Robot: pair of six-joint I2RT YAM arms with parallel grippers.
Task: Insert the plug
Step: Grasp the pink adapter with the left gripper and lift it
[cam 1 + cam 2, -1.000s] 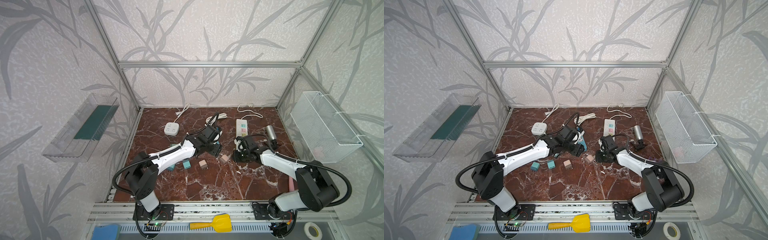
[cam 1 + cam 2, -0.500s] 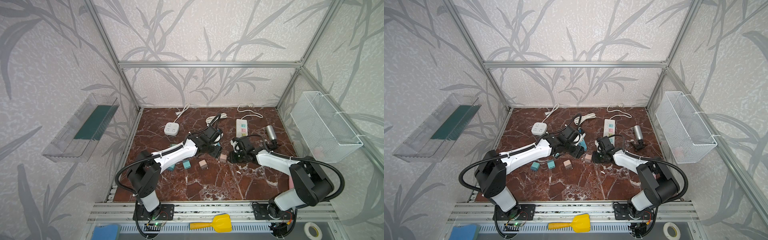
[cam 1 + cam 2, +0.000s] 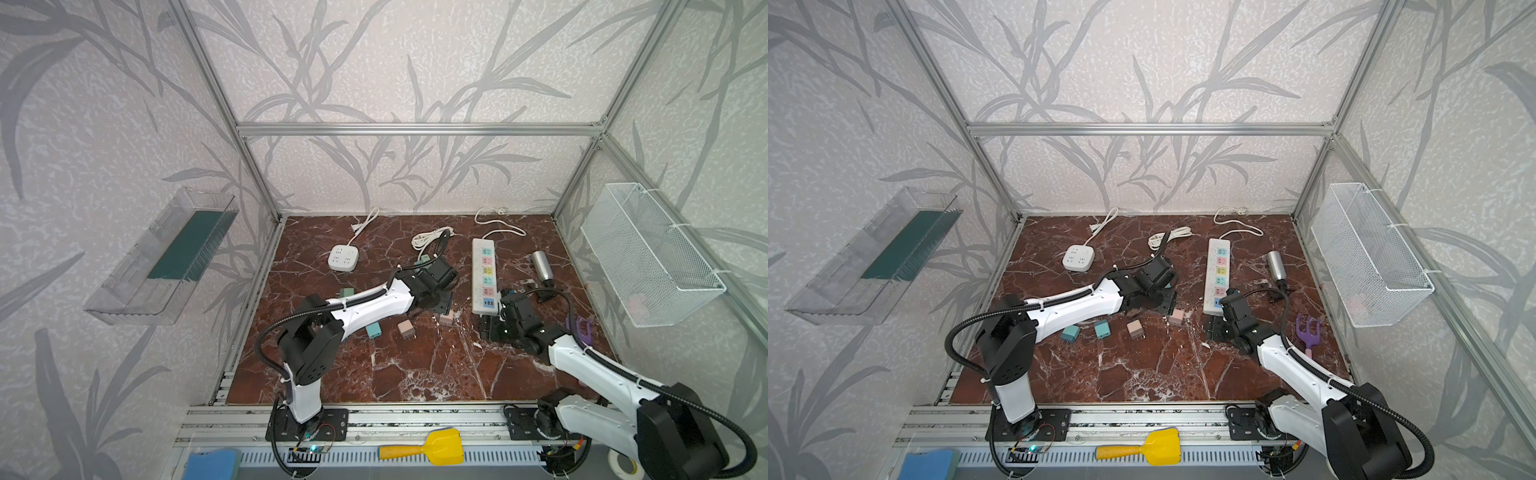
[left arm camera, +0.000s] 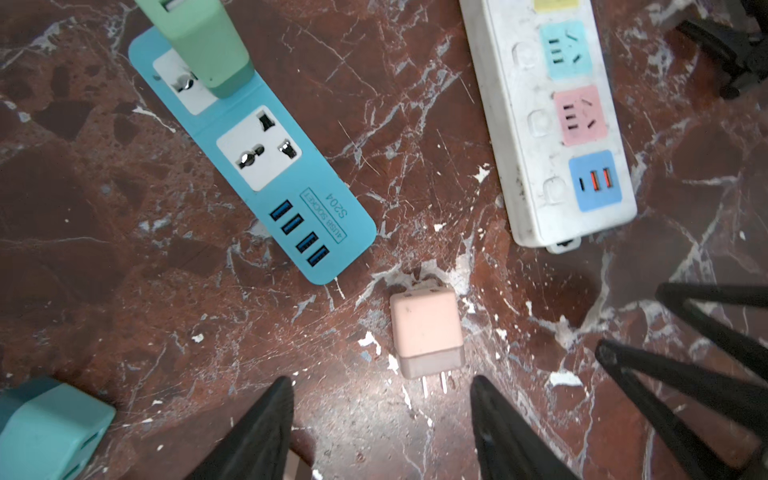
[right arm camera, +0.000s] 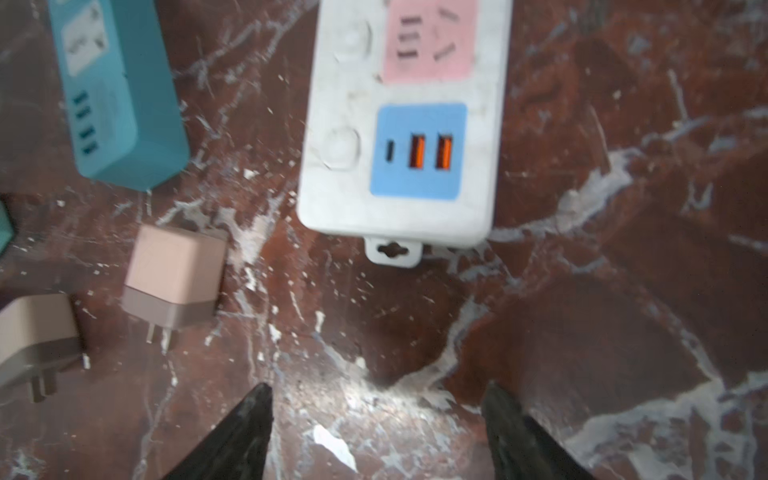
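1. The left gripper (image 4: 380, 415) is held with its jaws apart and nothing clasped; the marble floor (image 4: 124, 291) is seen between its fingers
2. The pink plug (image 4: 427, 334) is laid on its side on the floor, just ahead of the left gripper's fingertips, with its prongs turned toward that gripper; it is touched by neither finger. It is placed between the near ends of the two strips listed below and is clear of both
3. The right gripper (image 5: 380, 424) is held with its jaws spread wide and empty; only bare floor is framed between them, just short of the end of the white strip
4. The white power strip (image 5: 399, 124) is laid flat, with its blue USB panel at the end nearest the right gripper and a pink outlet panel next along
5. The blue power strip (image 4: 257, 166) is laid flat beside the white one, apart from it; a green plug (image 4: 203, 37) is stood upright on its far outlet
6. A second pink plug (image 5: 37, 332) is laid on its side near the first, apart from it
7. A teal plug (image 3: 1101, 329) is laid on the floor beside the left arm, with a further teal plug (image 3: 1070, 333) near it
8. A square white socket block (image 3: 343, 257), a silver cylinder (image 3: 541, 266) and a purple fork (image 3: 1307, 330) are also recorded on the floor
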